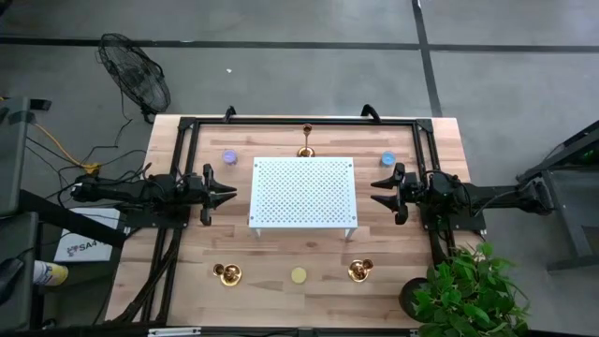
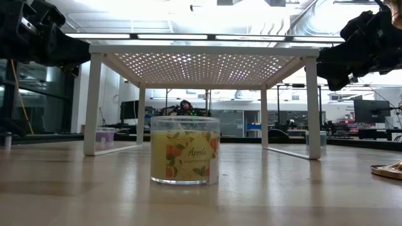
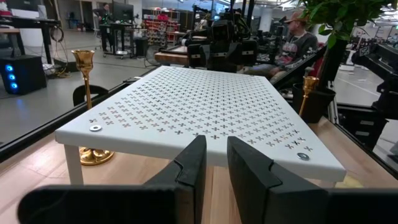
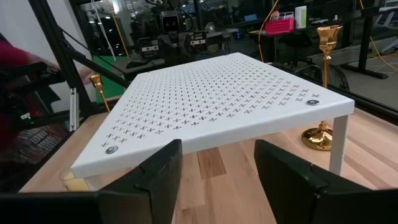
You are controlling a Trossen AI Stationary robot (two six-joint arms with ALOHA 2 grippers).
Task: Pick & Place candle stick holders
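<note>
Three shiny gold candle stick holders stand upright on their round bases on the wooden table: one at the far edge (image 1: 306, 140), one near left (image 1: 227, 273), one near right (image 1: 360, 271). The far one also shows in the left wrist view (image 3: 87, 106) and the right wrist view (image 4: 324, 87). My left gripper (image 1: 230, 195) hovers at the left side of the white perforated rack (image 1: 302, 192), empty, with a narrow gap between its fingers (image 3: 214, 168). My right gripper (image 1: 376, 192) hovers at the rack's right side, open and empty (image 4: 217, 180).
A yellow candle jar (image 2: 185, 149) stands near the front edge between the two near holders. A purple candle (image 1: 229, 157) and a blue candle (image 1: 387, 158) stand beyond the rack's far corners. A potted plant (image 1: 463, 295) is at the near right corner. A person (image 3: 298, 37) sits beyond the table.
</note>
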